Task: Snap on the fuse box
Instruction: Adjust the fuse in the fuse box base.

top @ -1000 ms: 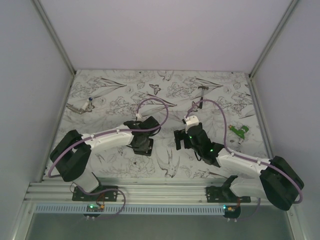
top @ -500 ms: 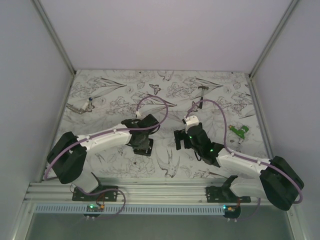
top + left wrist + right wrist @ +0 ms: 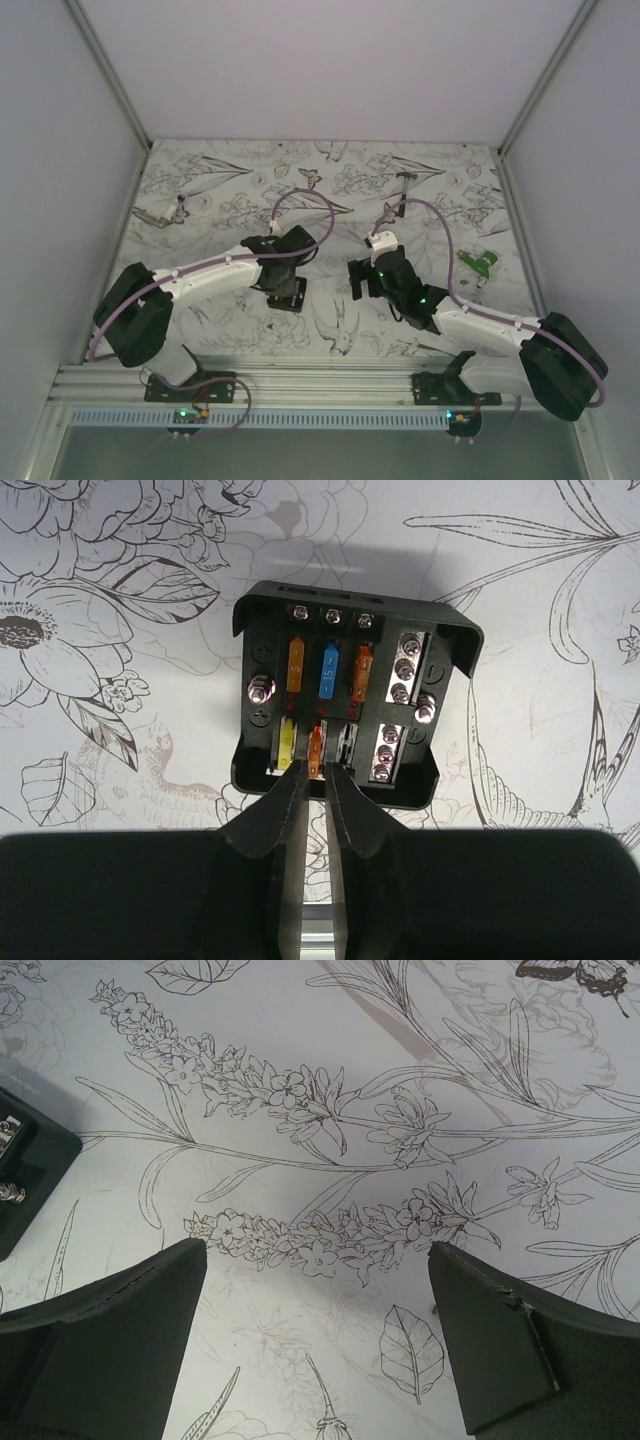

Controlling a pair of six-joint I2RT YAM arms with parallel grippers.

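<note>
The fuse box is a small black open box lying flat on the flower-print table, with orange, blue and yellow fuses and silver screws on its face. It also shows in the top view and as a corner in the right wrist view. My left gripper stands over its near edge, its jaws closed to a narrow gap on a small orange fuse in the near row. My right gripper is wide open and empty, hovering over bare table to the right of the box.
A green object lies at the right side of the table. A small dark hammer lies at the far right centre. A small metal piece with a blue dot lies at the far left. Walls close in the table's sides.
My left arm has barely moved, keeping its gripper over the fuse box. The right arm has not moved.
</note>
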